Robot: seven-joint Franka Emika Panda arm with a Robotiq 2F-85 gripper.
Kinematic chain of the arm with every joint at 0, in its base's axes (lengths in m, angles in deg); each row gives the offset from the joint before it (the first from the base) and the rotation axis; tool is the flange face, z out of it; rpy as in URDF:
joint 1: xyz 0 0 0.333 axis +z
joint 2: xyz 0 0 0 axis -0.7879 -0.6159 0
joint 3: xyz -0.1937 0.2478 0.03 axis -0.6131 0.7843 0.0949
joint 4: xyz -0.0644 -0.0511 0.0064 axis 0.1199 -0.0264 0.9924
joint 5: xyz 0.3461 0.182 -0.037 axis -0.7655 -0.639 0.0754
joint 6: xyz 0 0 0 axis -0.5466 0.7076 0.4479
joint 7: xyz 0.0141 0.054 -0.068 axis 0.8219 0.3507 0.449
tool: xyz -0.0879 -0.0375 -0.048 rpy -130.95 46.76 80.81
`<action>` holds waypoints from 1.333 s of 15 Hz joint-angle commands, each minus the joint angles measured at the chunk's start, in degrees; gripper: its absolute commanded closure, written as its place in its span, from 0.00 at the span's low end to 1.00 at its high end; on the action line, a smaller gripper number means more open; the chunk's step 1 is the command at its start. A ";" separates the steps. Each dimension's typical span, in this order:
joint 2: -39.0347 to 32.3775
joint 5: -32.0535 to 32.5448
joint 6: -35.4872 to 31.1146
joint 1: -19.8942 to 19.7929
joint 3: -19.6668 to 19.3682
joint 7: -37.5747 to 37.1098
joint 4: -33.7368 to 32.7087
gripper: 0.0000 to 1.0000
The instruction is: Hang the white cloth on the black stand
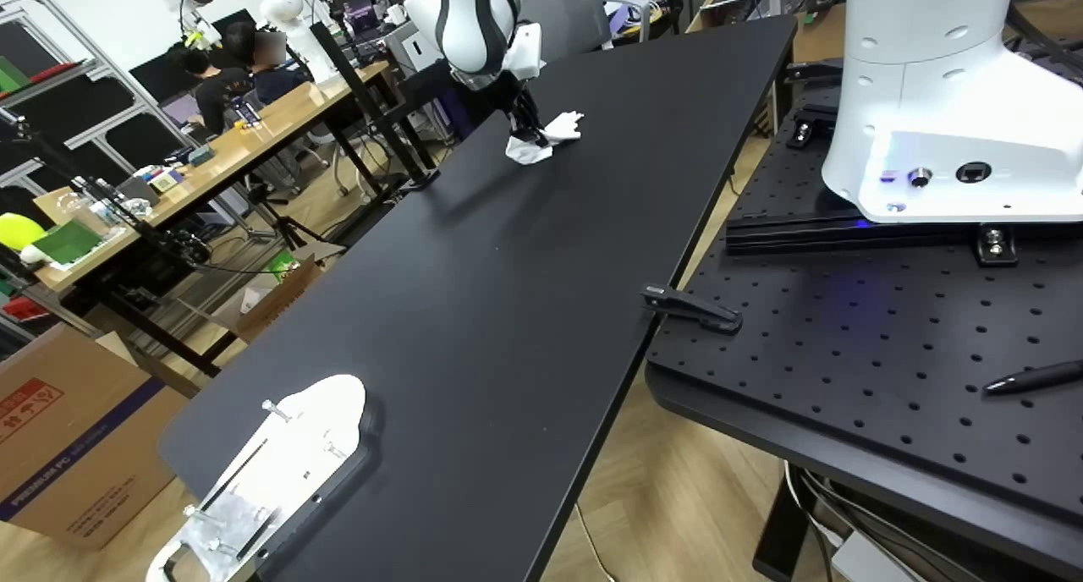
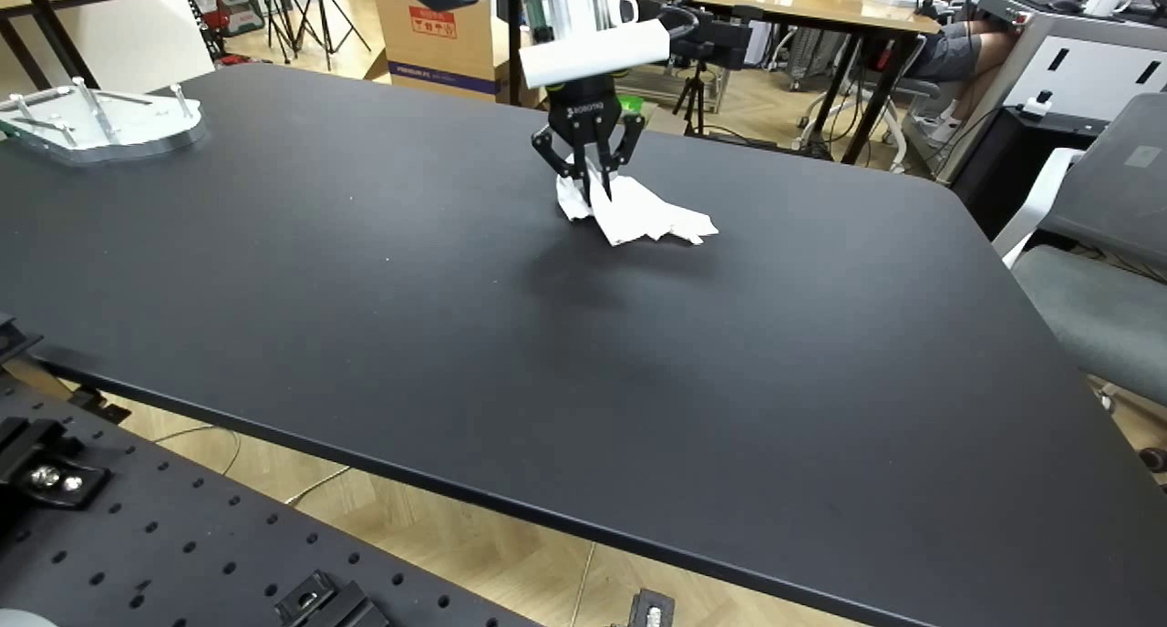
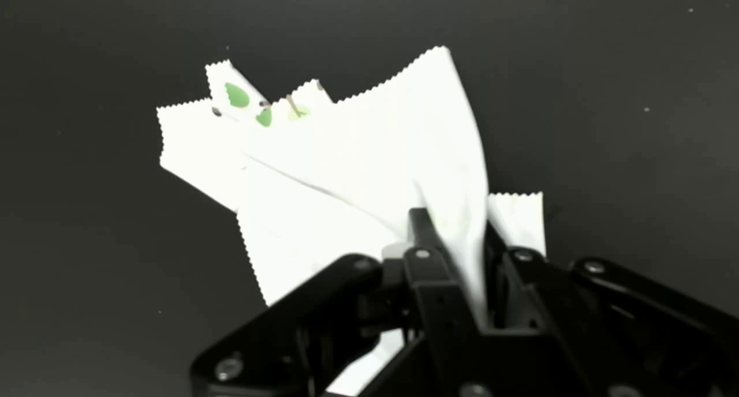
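One end effector (image 2: 597,192) is closing on a fold of one white cloth (image 2: 640,213) lying on the table (image 2: 802,372) near a long edge; one pegged board (image 1: 281,465) sits beside a corner.

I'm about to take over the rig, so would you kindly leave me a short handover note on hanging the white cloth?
Gripper: low at the white cloth, fingers near each other with a fold between them; a firm grip can't be confirmed.
Cloth: crumpled on the black table, part raised between the fingers.
Black stand: not certain which item is meant; a black post stands by the table's edge in an exterior view.
Done: gripper at the cloth.
Left: confirm the grip, lift, carry and hang it.
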 commanded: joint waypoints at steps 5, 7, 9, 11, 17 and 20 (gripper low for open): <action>1.14 1.18 0.83 2.89 2.28 2.08 0.85 1.00; 3.26 0.21 2.24 3.07 3.24 2.91 1.49 1.00; 6.04 -0.63 5.23 3.18 4.05 3.48 1.78 1.00; 9.56 -1.20 9.50 3.13 4.79 3.80 1.69 1.00; 22.28 -4.01 26.37 2.58 6.14 5.43 -0.09 1.00; 28.41 -2.85 32.21 1.93 5.43 5.00 -2.34 1.00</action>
